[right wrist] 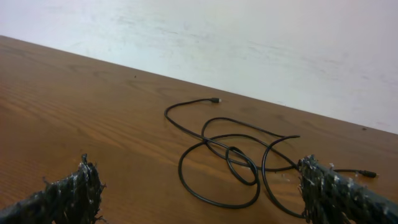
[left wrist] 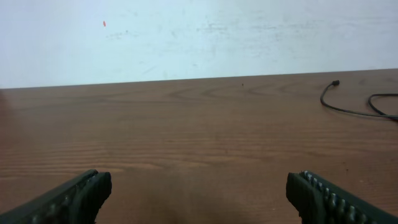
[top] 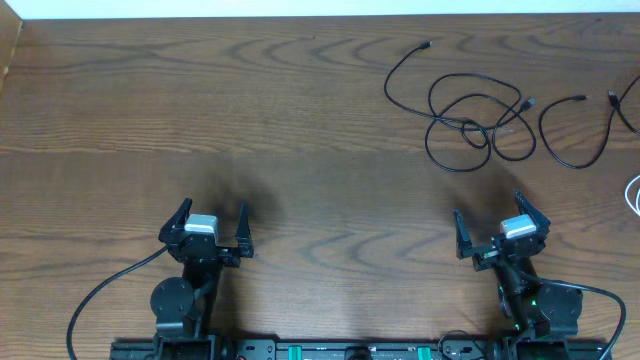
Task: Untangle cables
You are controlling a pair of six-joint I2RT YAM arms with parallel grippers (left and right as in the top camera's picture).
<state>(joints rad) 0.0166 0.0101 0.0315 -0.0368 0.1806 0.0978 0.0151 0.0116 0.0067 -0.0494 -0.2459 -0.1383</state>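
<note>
- Overhead view: the left arm [top: 199,250] and right arm [top: 520,262] sit at the near edge of the brown wood worktop [top: 300,120], well apart.
- Left jaws stand wide and hold nothing. The left wrist view shows only bare wood between the two fingers [left wrist: 71,198].
- Right jaws stand wide too, holding nothing. In the right wrist view they sit short of the tangle, not touching it.
- White cable [top: 635,195] shows as a short curve at the right edge, off to the right arm's side, with the rest out of frame.
- Black cables [top: 470,122] lie on the far right part of the worktop, beyond the right arm and well apart from the left arm.
- Their main tangle has several loops crossing each other near its middle.
- From it one long strand [top: 389,85] curves left and away, ending in a plug [top: 428,45], the farthest cable end.
- Just right of the tangle lies a U-shaped black loop [top: 578,166]; whether it touches the tangle I cannot tell.
- Another black piece, the edge strand [top: 624,112], is cut off by the right edge.
- White wall [left wrist: 186,31] rises behind the worktop's far edge.
</note>
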